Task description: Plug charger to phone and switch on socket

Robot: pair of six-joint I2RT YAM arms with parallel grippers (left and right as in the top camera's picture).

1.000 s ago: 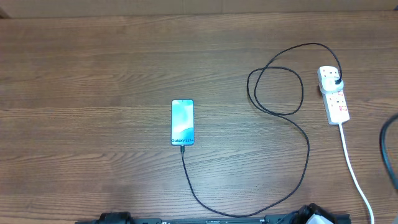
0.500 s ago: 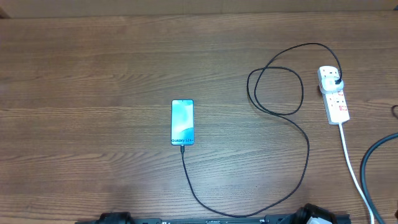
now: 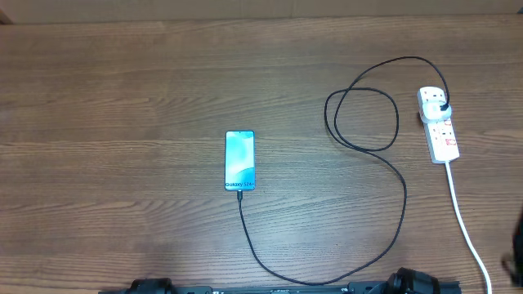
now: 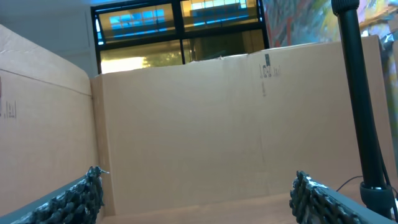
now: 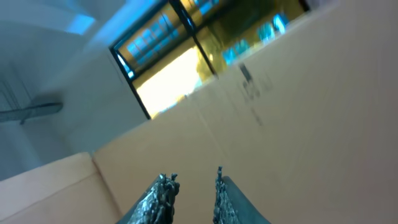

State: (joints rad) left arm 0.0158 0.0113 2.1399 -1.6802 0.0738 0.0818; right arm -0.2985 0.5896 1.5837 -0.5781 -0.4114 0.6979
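The left jaws stand wide open and the right jaws barely parted, both empty and facing cardboard (image 4: 217, 124), while on the table (image 3: 122, 98) the charger (image 3: 406, 194) looks joined to the central phone (image 3: 239, 159), marked "Galaxy S24", and to the far-right socket (image 3: 444, 139), so pressing its switch likely remains.

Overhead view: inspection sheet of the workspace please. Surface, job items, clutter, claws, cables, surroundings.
Surface: wooden table, brown grain.
Phone: flat, screen up, mid-table; charger tip at its near end.
Charger: black cable, one loose loop, plug in the socket's second outlet from the far end.
Socket: white strip, right side; switch state too small to tell.
Clutter: nothing seen.
Claws: left claw wide open, empty; right claw jaws narrowly parted, empty.
Cables: white cord runs from socket to near edge.
Surroundings: cardboard wall, windows above it.
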